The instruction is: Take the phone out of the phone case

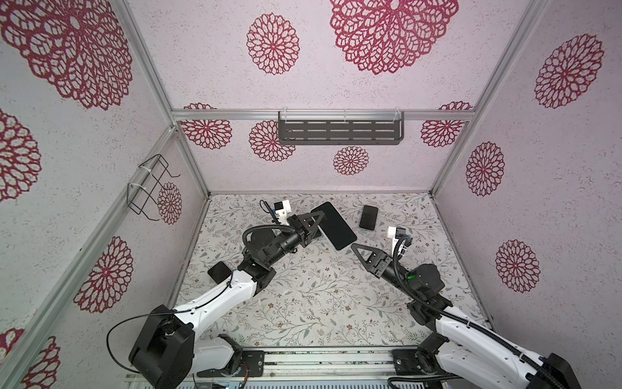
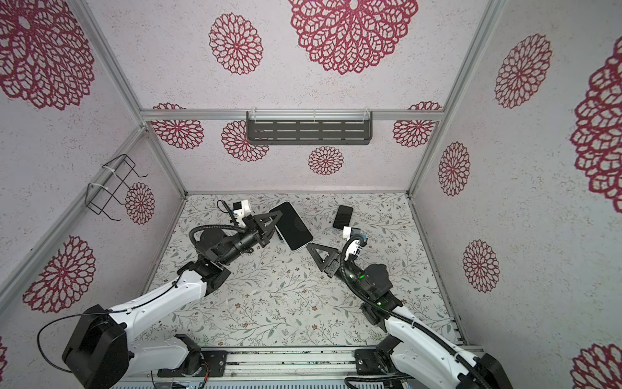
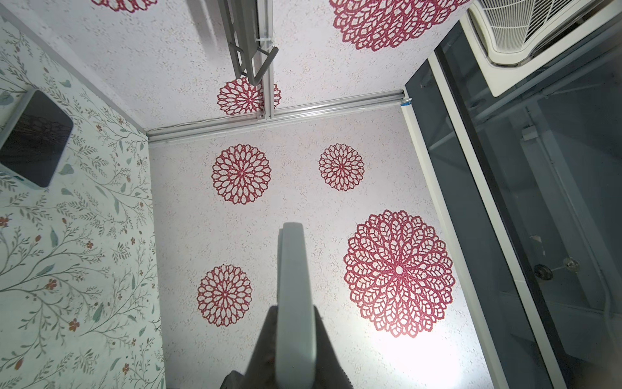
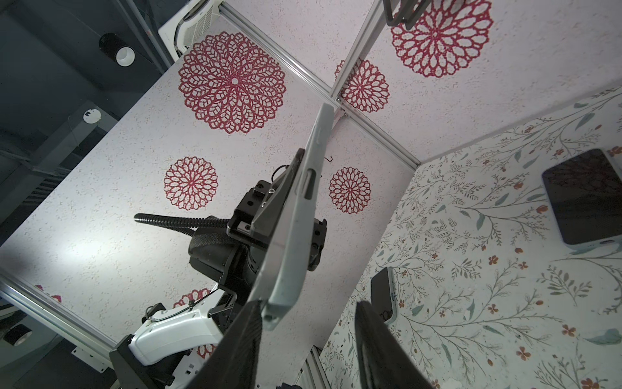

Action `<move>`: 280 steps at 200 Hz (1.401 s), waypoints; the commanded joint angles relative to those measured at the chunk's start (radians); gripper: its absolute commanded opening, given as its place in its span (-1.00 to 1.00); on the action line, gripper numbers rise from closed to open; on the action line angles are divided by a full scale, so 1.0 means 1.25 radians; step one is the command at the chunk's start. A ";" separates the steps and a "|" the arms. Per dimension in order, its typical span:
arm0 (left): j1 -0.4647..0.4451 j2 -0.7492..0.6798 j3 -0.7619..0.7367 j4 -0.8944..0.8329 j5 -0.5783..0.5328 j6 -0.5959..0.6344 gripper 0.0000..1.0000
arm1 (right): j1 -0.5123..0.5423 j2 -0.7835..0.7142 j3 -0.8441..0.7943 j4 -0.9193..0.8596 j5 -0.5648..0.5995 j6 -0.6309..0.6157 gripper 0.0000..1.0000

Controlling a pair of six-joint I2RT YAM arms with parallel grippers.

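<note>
Here the phone [image 1: 337, 225], black-screened and seated in its pale grey-blue phone case [image 4: 296, 235], hangs tilted above the table [image 1: 303, 303], clamped by one long edge in the closed left gripper [image 1: 316, 220], while the right gripper [image 4: 311, 310], jaws partly apart, sits at the case's lower corner, contact unclear.

walls [image 1: 208, 84] pale, speckled, printed with red lace rosettes. floor [image 1: 303, 303]: grey-green leafy sprigs, small red flowers. aluminium frame rails [image 1: 235, 115] at the corners. dark slotted shelf [image 1: 340, 133] on back wall; black wire rack [image 1: 149, 188] on left wall.
</note>
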 commanded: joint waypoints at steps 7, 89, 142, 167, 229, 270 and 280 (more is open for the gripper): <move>-0.013 0.005 0.015 0.074 0.004 0.008 -1.00 | 0.000 0.001 0.010 0.060 -0.011 0.010 -0.07; -0.023 0.003 0.014 0.106 -0.003 -0.003 -1.00 | 0.000 0.013 -0.017 0.071 0.002 0.014 -0.14; -0.035 0.009 0.013 0.122 -0.002 0.003 -1.00 | 0.000 0.032 -0.011 0.088 -0.001 0.012 -0.15; -0.040 0.016 0.008 0.126 0.003 0.003 -1.00 | 0.000 0.035 -0.001 0.086 -0.002 0.010 -0.18; -0.046 0.038 -0.045 0.169 0.011 -0.011 -1.00 | -0.017 0.016 -0.007 0.064 0.007 0.020 -0.55; -0.068 0.087 -0.045 0.221 0.013 -0.025 -1.00 | -0.025 0.027 -0.016 0.091 -0.001 0.042 -0.74; -0.073 0.096 -0.046 0.236 0.013 -0.029 -1.00 | -0.029 0.024 -0.021 0.088 0.003 0.045 -0.77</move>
